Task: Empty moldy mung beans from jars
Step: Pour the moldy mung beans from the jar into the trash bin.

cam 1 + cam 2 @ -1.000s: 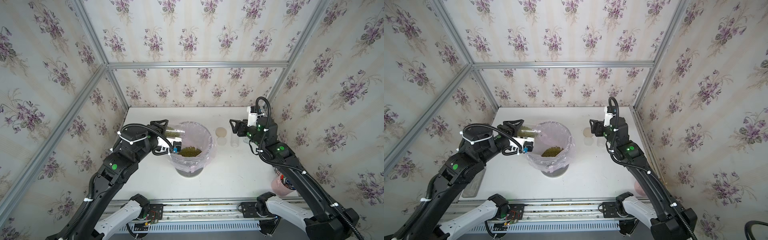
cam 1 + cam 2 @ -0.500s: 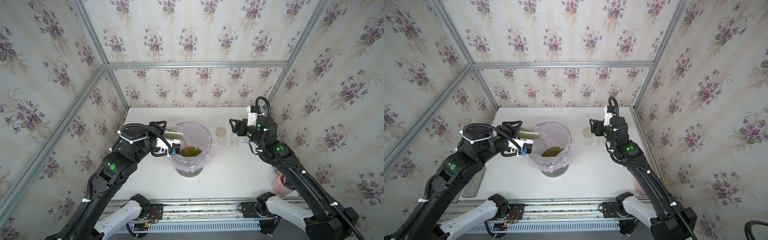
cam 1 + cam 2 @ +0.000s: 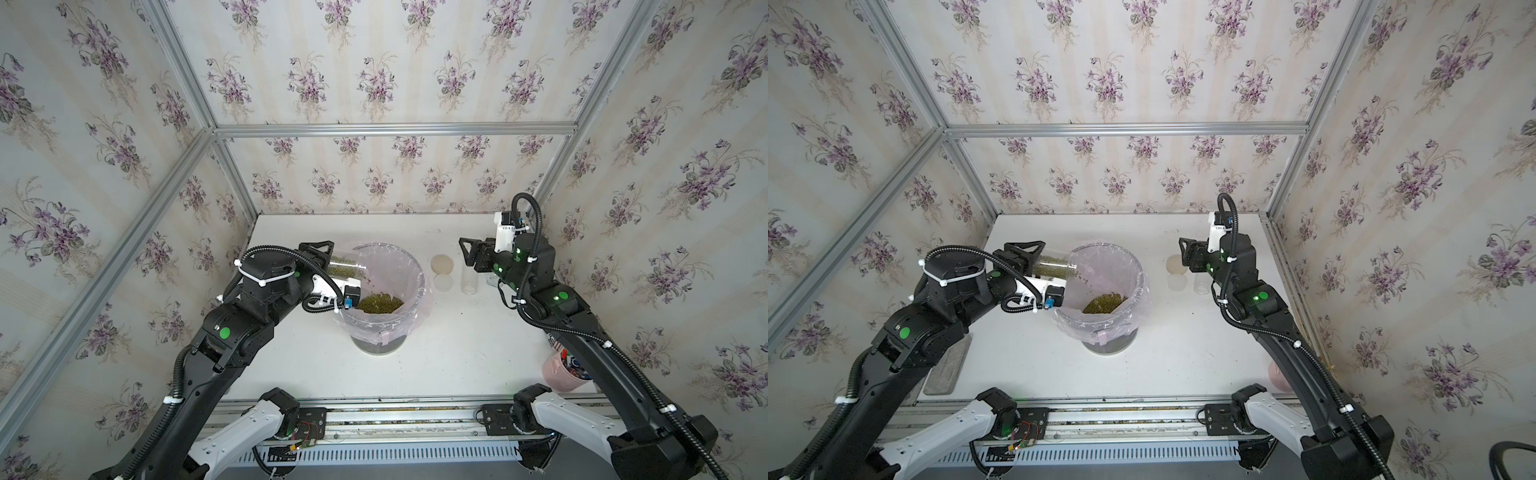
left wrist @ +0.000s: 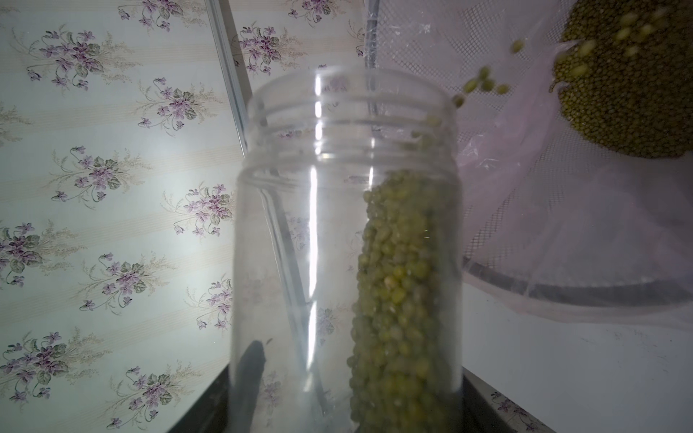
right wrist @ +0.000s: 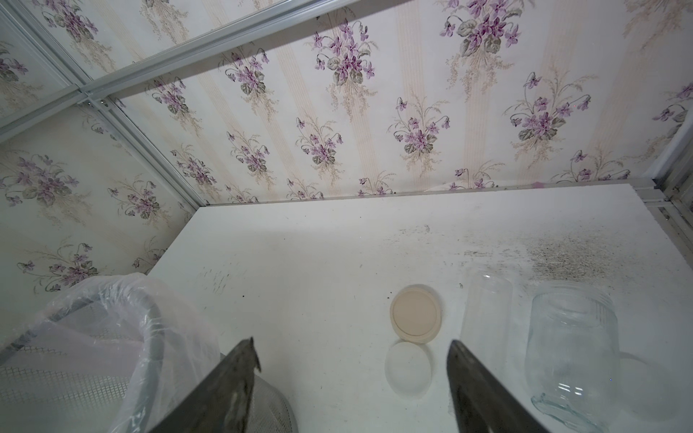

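Observation:
My left gripper (image 3: 327, 258) is shut on a clear jar (image 3: 347, 266) (image 3: 1054, 266), held on its side with its mouth over the bin's rim. Mung beans (image 4: 401, 300) lie along the jar's low side, and a few are falling from its mouth. They land on a green heap (image 3: 380, 302) (image 4: 630, 93) inside the bin. My right gripper (image 3: 467, 253) (image 5: 352, 348) hangs open and empty above the table. Below it lie a tan lid (image 5: 415, 314) and a white lid (image 5: 408, 369). Beside them stand a narrow empty jar (image 5: 485, 311) and a wider empty jar (image 5: 572, 348).
The bin (image 3: 417, 270) (image 3: 1138, 266) is a mesh basket lined with a pink plastic bag, at the table's middle. A pink cup of pens (image 3: 563, 372) stands at the front right under my right arm. A grey flat slab (image 3: 946, 370) lies at the front left.
The jar in my left gripper has shifted slightly at the bin's rim, and beans keep falling into the bin. My right arm has not moved.

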Robot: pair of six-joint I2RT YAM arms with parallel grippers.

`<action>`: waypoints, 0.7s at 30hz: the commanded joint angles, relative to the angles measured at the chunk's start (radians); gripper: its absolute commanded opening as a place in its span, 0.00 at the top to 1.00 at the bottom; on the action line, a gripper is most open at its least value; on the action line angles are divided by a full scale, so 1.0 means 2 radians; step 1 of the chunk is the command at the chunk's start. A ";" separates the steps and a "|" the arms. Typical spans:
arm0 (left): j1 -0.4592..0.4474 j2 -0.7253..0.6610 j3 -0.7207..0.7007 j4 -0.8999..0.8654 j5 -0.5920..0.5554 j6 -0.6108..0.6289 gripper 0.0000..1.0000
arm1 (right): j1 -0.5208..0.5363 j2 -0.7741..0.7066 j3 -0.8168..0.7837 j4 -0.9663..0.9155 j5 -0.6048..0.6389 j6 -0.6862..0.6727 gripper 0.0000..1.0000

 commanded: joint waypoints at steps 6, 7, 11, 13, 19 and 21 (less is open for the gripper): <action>0.000 0.004 0.011 0.007 0.012 0.025 1.00 | 0.001 0.001 0.004 0.007 0.005 0.008 0.23; 0.000 0.005 0.012 0.006 0.013 0.025 1.00 | 0.001 0.001 0.004 0.008 0.005 0.008 0.23; 0.000 0.007 0.013 0.000 0.019 0.034 1.00 | 0.001 0.002 0.005 0.011 0.001 0.009 0.23; 0.001 0.005 0.014 -0.003 0.026 0.036 1.00 | 0.001 0.003 0.005 0.011 0.000 0.009 0.23; 0.001 0.005 0.018 -0.009 0.033 0.039 1.00 | 0.000 0.003 0.005 0.011 0.001 0.009 0.23; 0.000 0.006 0.019 -0.011 0.033 0.043 1.00 | 0.001 0.003 0.007 0.010 0.001 0.008 0.23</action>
